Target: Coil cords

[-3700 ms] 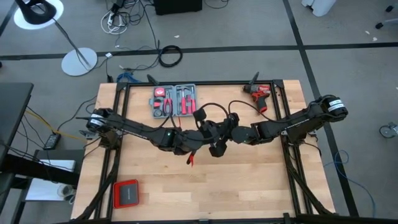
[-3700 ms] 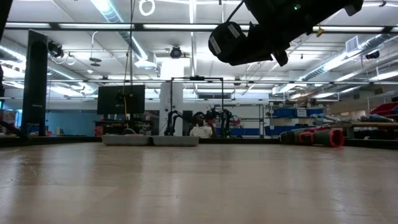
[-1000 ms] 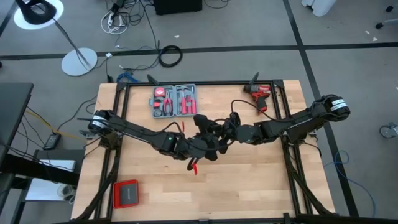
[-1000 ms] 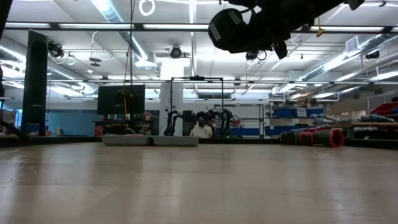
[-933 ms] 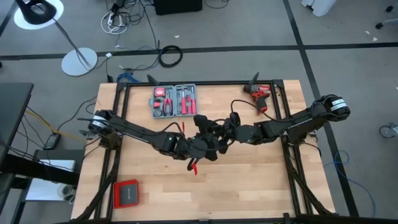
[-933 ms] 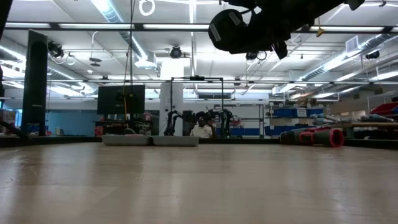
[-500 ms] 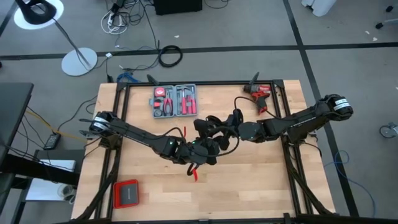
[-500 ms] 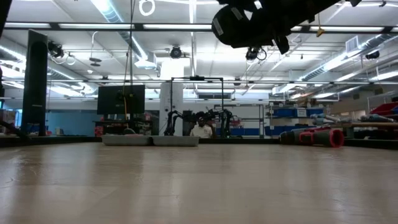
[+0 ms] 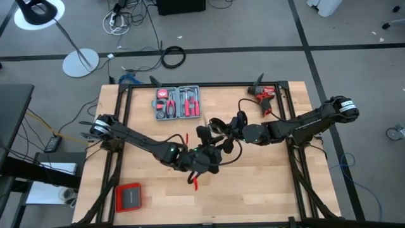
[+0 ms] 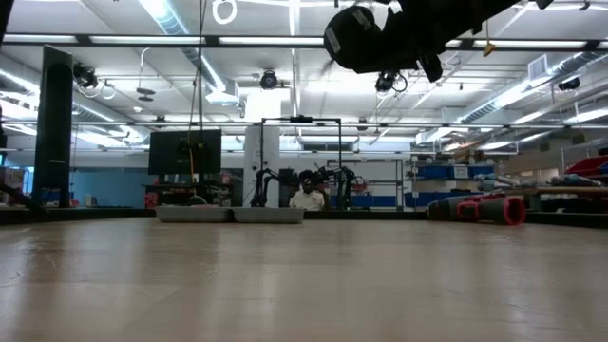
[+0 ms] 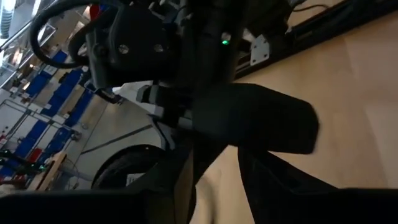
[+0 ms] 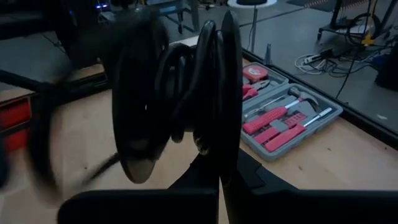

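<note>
Left gripper (image 9: 205, 158): out over the middle of the bench (image 9: 266, 190), fingers part open around the plug block (image 11: 252, 121) of the cord, which sits clamped between them in the left wrist view.
Right gripper (image 9: 233, 130): just beside the left one, towards the far edge and the right side, jaws pinched fully together with loops of the cord (image 12: 208, 81) bunched right at its fingers (image 12: 227, 168).
Cord: one thin black cable (image 9: 218, 133), looping in the air between the two grippers over the bench's centre; how many turns it makes, I cannot tell.
Tool case (image 9: 178, 102): lying open near the far edge, left of centre, red-handled tools inside.
Drill (image 9: 264, 97): red and black, by the far right corner.
Red box (image 9: 128, 197): flat, near the front left corner.
Low view: the right arm hangs high above the bench top, a dark wrist block (image 10: 356, 38) up in the picture.
</note>
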